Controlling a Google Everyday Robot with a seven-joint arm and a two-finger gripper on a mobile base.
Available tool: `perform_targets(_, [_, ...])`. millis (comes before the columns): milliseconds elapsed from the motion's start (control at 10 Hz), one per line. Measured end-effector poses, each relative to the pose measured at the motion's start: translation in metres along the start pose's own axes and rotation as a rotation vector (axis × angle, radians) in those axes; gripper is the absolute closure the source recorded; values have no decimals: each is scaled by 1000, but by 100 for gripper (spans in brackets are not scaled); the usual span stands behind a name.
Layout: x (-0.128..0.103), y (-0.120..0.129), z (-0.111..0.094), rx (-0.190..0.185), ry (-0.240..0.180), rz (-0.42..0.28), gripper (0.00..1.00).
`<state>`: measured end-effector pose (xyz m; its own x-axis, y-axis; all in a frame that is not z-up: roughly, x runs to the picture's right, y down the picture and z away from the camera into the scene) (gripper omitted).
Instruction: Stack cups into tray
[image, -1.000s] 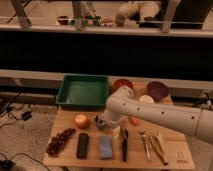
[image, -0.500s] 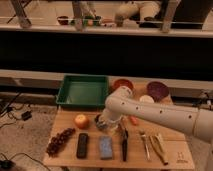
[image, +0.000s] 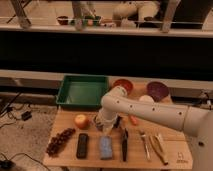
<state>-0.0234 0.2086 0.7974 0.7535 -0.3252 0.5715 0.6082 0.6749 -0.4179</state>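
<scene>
The green tray (image: 82, 91) lies at the back left of the wooden table. My white arm reaches in from the right, and its gripper (image: 102, 124) hangs low over the table's middle, just in front of the tray's right corner and to the right of an apple (image: 81, 121). No light blue cup shows; the gripper end may be hiding one. A pale round thing (image: 146, 99) sits between the two bowls, and I cannot tell whether it is a cup.
An orange bowl (image: 123, 85) and a purple bowl (image: 157, 90) stand at the back right. Along the front lie grapes (image: 60, 141), a black block (image: 82, 145), a blue sponge (image: 105, 147), a black knife (image: 124, 145) and utensils (image: 152, 146). A carrot (image: 134, 120) lies under the arm.
</scene>
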Motion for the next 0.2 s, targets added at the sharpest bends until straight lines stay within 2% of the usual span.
perform_targets(100, [-1, -3, 3, -2, -5, -5, 50])
perform_targets(200, [-1, -3, 5, -2, -5, -6, 62])
